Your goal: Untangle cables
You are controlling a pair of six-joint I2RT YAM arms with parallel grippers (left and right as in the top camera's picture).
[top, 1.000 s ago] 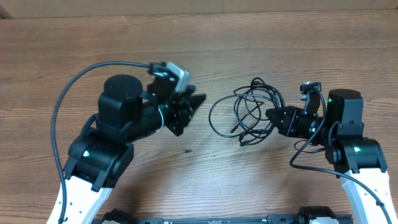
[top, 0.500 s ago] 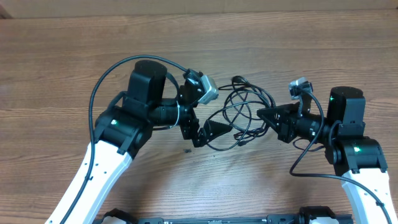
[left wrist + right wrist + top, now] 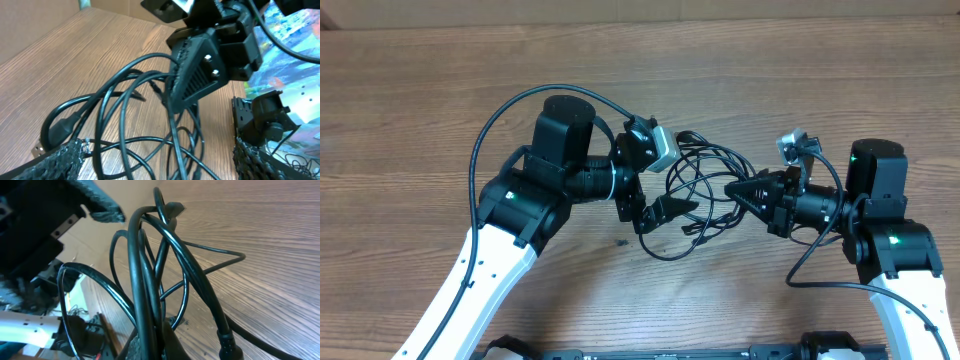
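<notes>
Both arms meet over the wooden table, the cables a loose black tangle between them. Left gripper is spread wide around some loops; right gripper pinches a few strands. Plug ends mostly buried, hard to see. Lots of open wood all round.

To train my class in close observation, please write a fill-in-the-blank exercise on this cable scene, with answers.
The cables are all ___ in colour. The table under them is made of ___. The left gripper has its fingers ___. The right gripper is shut on the ___.
Missing words: black; wood; open; cables.
</notes>
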